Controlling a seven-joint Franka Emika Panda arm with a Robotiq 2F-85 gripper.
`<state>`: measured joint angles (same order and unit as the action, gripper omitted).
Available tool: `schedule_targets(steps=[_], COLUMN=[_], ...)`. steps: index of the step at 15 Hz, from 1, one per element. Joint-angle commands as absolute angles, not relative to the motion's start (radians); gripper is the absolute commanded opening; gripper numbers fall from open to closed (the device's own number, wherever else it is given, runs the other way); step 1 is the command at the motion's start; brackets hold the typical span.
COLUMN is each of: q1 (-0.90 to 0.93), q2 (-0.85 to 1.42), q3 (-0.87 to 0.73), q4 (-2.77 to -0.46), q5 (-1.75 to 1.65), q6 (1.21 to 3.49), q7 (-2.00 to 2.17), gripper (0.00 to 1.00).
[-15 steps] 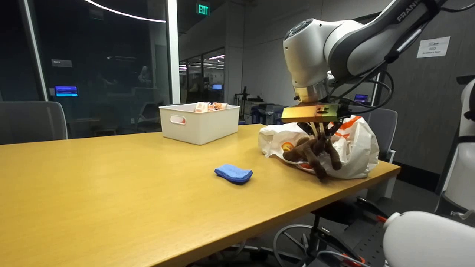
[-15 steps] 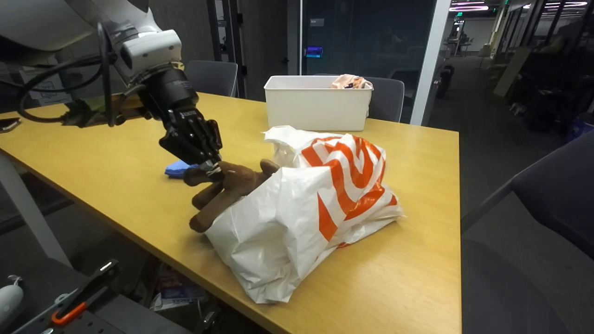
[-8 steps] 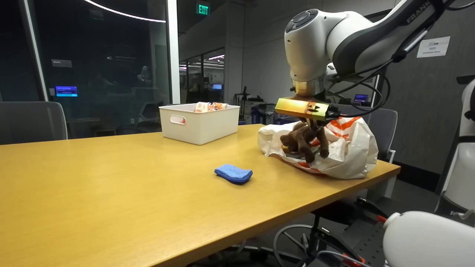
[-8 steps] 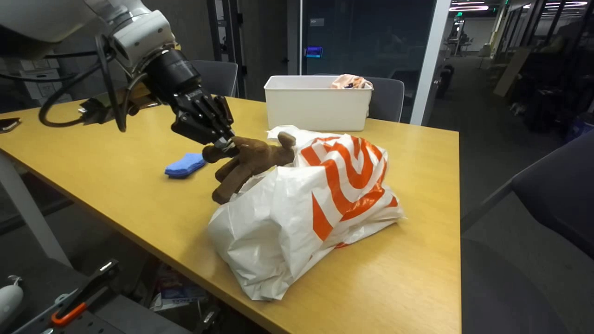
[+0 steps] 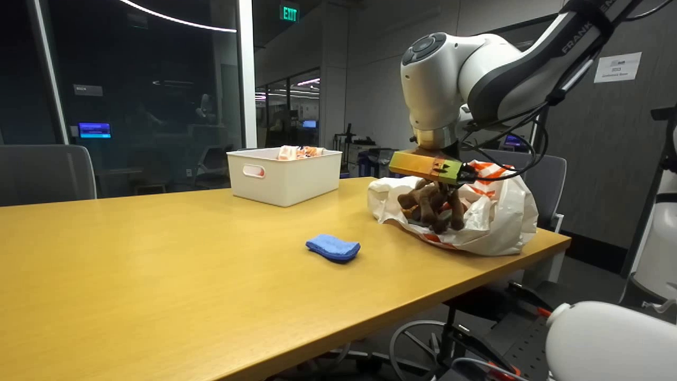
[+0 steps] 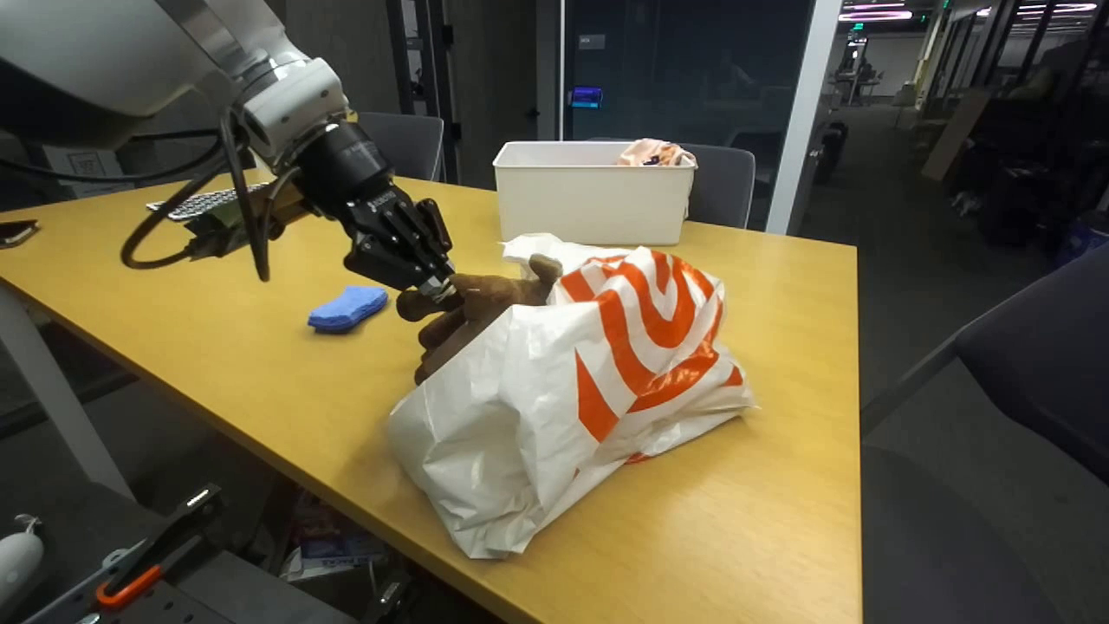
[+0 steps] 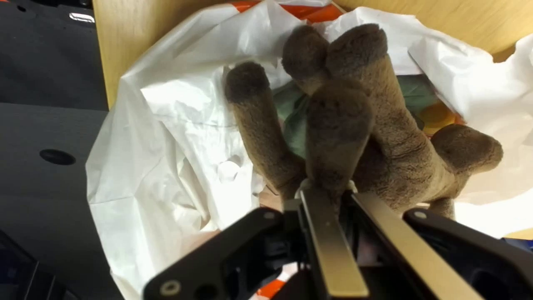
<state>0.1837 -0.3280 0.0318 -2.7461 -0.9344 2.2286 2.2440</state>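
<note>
Brown plush (image 7: 393, 164), pinched by one limb in the gripper (image 7: 329, 189); other limbs, hanging outside the bag (image 6: 507, 416) a second ago, now within its mouth; hence less plush lies outside.

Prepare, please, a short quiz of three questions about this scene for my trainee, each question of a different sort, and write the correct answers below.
1. Multiple choice. In the wrist view, what is the end effector gripping?
A) the rim of the white bin
B) part of the brown plush toy
C) the back of a chair

2. True or false? In both exterior views, the blue item lies on the table, outside the white plastic bag.

3. Fill in the missing word. The large print on the bag is ____ in colour.

Key:
1. B
2. True
3. orange
</note>
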Motion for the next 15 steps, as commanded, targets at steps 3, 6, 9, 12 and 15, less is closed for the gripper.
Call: schedule_targets(steps=[3,6,9,12,15], q1=[0.057,0.047,0.032,0.034,0.025], q2=[-0.131,-0.060,-0.025,0.006,0.015], q3=[0.096,0.057,0.028,0.031,0.021], q4=[-2.595,-2.544,-2.536,-2.536,-2.548], q5=[-1.154,-1.188,-1.228,-1.266,-1.206], q6=[2.082,2.087,2.263,2.302,2.408], q7=[2.332,2.278,2.256,2.303,2.246], gripper=[0.06,0.06,0.05,0.05,0.09])
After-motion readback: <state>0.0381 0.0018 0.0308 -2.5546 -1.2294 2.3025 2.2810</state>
